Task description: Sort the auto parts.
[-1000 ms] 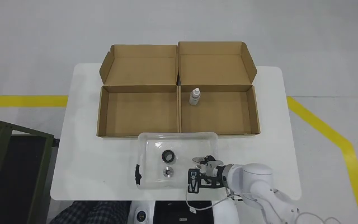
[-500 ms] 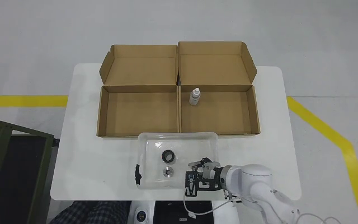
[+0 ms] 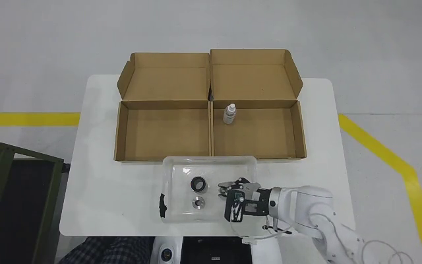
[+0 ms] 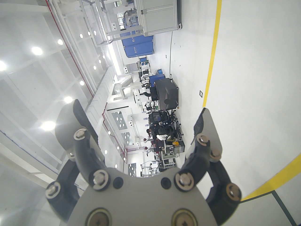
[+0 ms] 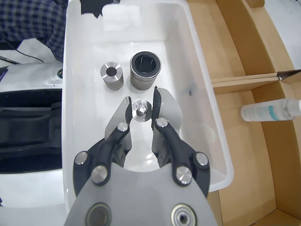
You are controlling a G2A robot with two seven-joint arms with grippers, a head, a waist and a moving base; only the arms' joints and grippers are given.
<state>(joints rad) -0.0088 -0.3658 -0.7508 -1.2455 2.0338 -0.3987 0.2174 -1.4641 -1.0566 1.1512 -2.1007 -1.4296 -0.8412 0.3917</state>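
A clear plastic bin [image 3: 175, 162] sits at the table's front edge. In it stand a dark-lined metal sleeve [image 5: 145, 70] [image 3: 198, 183] and a smaller silver cylinder [image 5: 112, 75] [image 3: 198, 202]. My right gripper [image 5: 141, 110] [image 3: 226, 190] is above the bin, just right of those two parts. Its pads are shut on a small round metal part [image 5: 141, 111]. I cannot tell whether this part rests on the bin floor or hangs above it. My left gripper [image 4: 138, 111] is open with nothing between its fingers, and it faces the room and floor.
Two open cardboard boxes stand side by side behind the bin, the left box [image 3: 165, 132] holding nothing. The right box [image 3: 264, 135] holds a small white bottle [image 3: 229, 113] [image 5: 265, 112]. Black tape [image 3: 161, 204] marks the bin's left end.
My right gripper has risen higher above the bin, toward the boxes. The two standing parts have stayed put.
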